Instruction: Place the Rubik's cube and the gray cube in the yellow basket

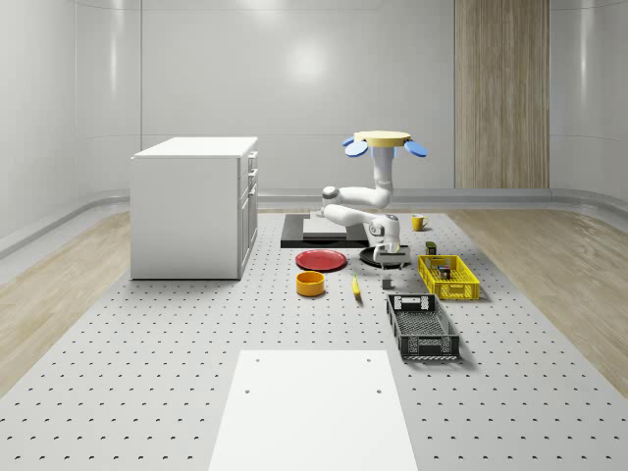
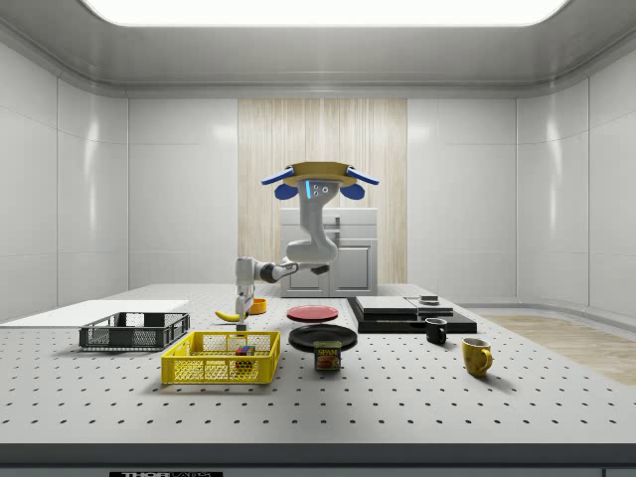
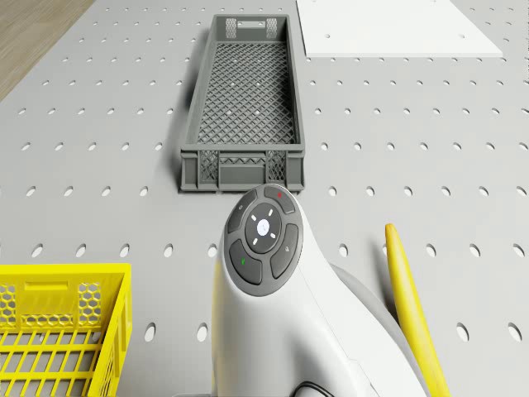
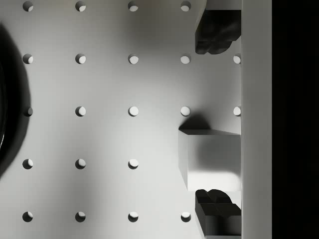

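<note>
the drone [image 1: 383, 140] is seen hovering above the desk [image 1: 177, 343], near the black plate [image 2: 323, 336]. the pincer [image 4: 218, 122] is held wide open just over the gray cube [image 4: 209, 158], one finger [image 4: 217, 32] on each side. the rubik's cube [image 2: 242, 350] is seen inside the yellow basket [image 2: 221, 359].

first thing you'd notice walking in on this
The drone hovering above the perforated table, its white arm bent down beside the black plate. Then the gripper, fingers open either side of the gray cube on the table. The yellow basket already holds the Rubik's cube.
</note>
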Controlling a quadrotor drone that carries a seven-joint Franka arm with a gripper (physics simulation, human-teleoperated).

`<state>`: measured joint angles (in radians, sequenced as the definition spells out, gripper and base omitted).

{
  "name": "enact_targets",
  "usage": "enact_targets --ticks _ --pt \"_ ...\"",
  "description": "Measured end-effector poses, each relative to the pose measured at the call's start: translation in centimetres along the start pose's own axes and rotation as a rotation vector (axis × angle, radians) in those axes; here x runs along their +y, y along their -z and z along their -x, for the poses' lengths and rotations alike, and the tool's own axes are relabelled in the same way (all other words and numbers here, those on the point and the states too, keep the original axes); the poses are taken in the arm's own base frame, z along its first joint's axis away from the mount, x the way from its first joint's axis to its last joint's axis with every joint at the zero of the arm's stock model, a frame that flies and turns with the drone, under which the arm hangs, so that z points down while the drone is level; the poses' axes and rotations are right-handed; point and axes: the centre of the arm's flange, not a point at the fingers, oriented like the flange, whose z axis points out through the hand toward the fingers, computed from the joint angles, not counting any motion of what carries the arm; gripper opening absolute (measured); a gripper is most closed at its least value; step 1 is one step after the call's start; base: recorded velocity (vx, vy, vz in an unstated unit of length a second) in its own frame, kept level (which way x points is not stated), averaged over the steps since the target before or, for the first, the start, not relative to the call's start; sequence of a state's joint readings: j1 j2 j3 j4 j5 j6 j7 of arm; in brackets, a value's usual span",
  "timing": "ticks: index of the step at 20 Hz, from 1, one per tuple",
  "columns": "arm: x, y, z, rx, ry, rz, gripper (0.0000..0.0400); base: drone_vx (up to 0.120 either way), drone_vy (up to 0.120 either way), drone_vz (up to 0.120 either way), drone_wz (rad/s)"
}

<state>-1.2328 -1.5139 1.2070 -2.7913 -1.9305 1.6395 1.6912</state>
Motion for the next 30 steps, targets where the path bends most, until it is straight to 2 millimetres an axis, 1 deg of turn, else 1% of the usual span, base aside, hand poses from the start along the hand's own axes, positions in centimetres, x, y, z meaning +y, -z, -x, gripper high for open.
enact_targets --ticks 4,6,8,12,18,25,30 --pt "0.0 0.0 0.0 0.0 0.0 0.0 0.04 0.0 -0.12 0.0 0.0" --pt "0.0 0.0 0.0 0.0 0.0 0.0 0.04 0.12 -0.08 0.0 0.0" --pt "0.0 0.0 0.0 0.0 0.0 0.0 0.04 0.12 0.0 0.0 0.0" --pt "0.0 0.0 0.0 0.0 0.0 0.0 0.04 0.0 0.0 0.0 0.0" --pt "0.0 -0.1 0.0 0.0 0.0 0.0 0.04 0.0 0.0 -0.107 0.0" --pt "0.0 -2.0 0.0 0.0 0.0 0.0 0.04 0.0 0.0 0.0 0.0" --pt "-0.3 -2.7 0.3 0.0 0.0 0.0 0.04 0.0 0.0 0.0 0.0"
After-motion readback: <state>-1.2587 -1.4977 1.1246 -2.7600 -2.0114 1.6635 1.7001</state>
